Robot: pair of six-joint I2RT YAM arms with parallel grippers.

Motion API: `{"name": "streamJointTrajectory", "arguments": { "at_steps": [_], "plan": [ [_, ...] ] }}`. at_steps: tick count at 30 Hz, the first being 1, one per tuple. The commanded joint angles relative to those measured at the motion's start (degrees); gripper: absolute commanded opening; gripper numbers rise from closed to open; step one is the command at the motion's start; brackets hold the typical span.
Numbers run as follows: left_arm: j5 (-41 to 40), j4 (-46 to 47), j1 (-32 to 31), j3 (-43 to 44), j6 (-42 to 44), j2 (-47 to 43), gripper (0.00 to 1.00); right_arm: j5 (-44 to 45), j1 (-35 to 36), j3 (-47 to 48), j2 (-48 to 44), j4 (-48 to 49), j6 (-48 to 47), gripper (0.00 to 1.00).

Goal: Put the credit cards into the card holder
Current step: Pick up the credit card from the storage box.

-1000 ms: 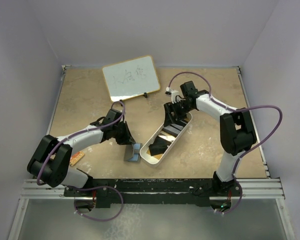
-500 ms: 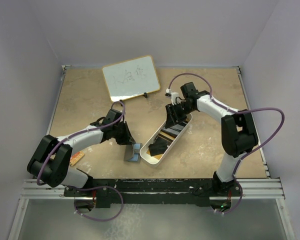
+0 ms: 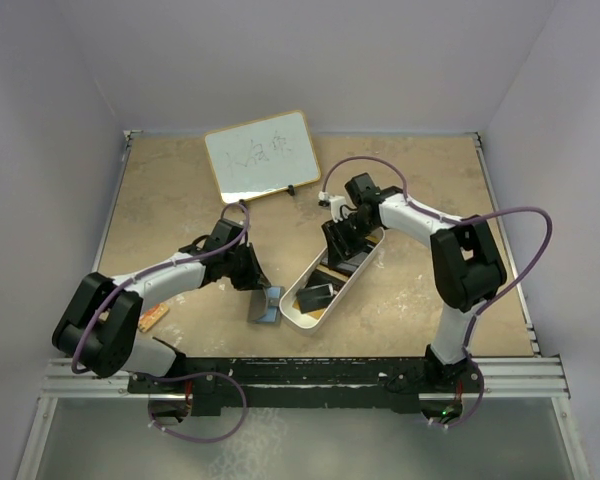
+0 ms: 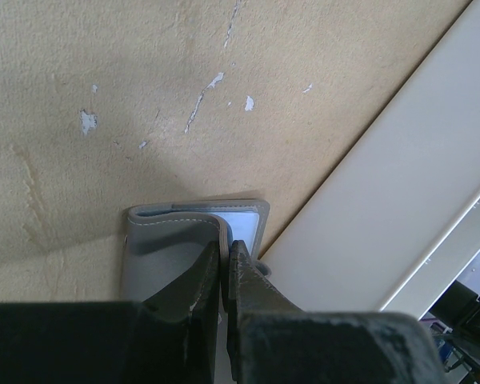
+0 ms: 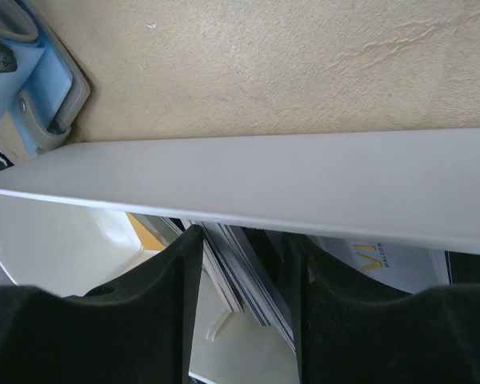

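The dark grey card holder [image 3: 266, 305] lies open left of the long white tray [image 3: 355, 278], its light blue inside showing. My left gripper [image 3: 254, 282] is shut on its raised flap; the left wrist view shows the fingertips [image 4: 225, 250] pinching the grey flap edge [image 4: 164, 240]. My right gripper [image 3: 342, 240] reaches into the tray's far end. In the right wrist view its fingers [image 5: 240, 240] stand apart with a tilted stack of credit cards [image 5: 248, 276] on edge between them. A yellow card [image 5: 148, 232] and a white-grey card [image 5: 376, 260] lie beside it.
A whiteboard [image 3: 262, 153] lies at the back of the table. A small orange-brown board [image 3: 155, 317] sits by the left arm. The tray's rim [image 5: 304, 172] crosses the right wrist view, with the card holder [image 5: 32, 88] beyond it.
My right gripper has moved left and nearer inside the tray, and the cards there have shifted and tipped up. The left gripper and card holder have not moved.
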Motion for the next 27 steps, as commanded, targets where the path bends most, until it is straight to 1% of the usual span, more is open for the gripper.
{"name": "streamJointTrajectory", "arguments": {
  "at_steps": [1,3,7,12,15,18,20,23,27],
  "plan": [
    [-2.18,-1.21,0.10,-0.85,-0.35,-0.81,0.00,0.80,0.69,1.01,-0.05,-2.78,-1.10,0.45],
    [-2.21,-1.21,0.09,-0.84,-0.36,-0.73,0.00,0.45,0.69,1.09,-0.58,-2.68,-1.19,0.43],
    [-2.24,-1.39,0.10,-0.75,-0.38,-0.58,0.00,-1.83,0.69,0.83,-2.11,-2.40,-0.58,0.35],
    [-2.40,-1.52,0.10,-0.69,-0.28,-0.64,0.00,-1.92,0.69,0.22,-3.71,-1.86,0.58,0.32],
    [-2.55,-1.87,0.10,-0.50,0.01,-0.48,0.00,-2.04,0.70,0.27,-4.03,-1.87,1.15,0.31],
    [-2.48,-2.02,0.10,-0.24,0.14,-0.09,0.00,-2.16,0.69,0.22,-4.70,-1.96,1.62,0.36],
    [-2.60,-2.03,0.10,-0.18,0.16,-0.11,0.00,-2.17,0.68,0.09,-5.25,-1.94,1.79,0.37],
    [-2.72,-2.14,0.10,-0.14,0.15,-0.11,0.00,-2.09,0.69,-0.04,-5.57,-1.76,1.85,0.34],
    [-2.91,-2.42,0.05,-0.29,0.19,-0.23,0.00,-1.57,0.67,-0.13,-6.06,-1.60,2.17,0.28]
  ]
}}
